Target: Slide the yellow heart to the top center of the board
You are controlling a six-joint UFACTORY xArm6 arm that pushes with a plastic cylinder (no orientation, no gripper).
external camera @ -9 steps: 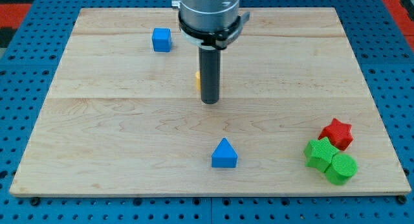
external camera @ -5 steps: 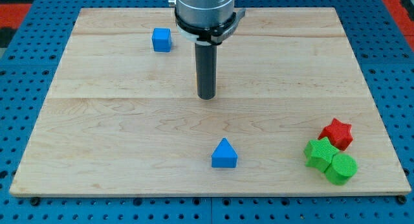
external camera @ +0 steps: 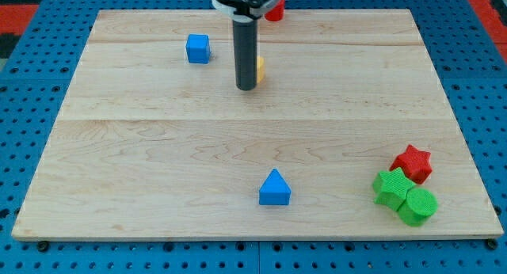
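While my tip touches the yellow heart, mostly hidden behind the rod, upper centre: pushing step under way. No jaws fitted. Next: push toward the view's top edge.

the yellow heart shows only as a thin sliver of yellow at the right edge of the dark rod, in the upper middle of the frame; most of it is hidden behind the rod, so its heart shape cannot really be made out; the visible part is a rounded yellow side, perhaps shading to orange at its lower edge; it lies flat on the pale wooden board, a little left of the frame's centre line, below the board's top edge rather than against it; my tip sits just beside it, at its lower left, seemingly touching
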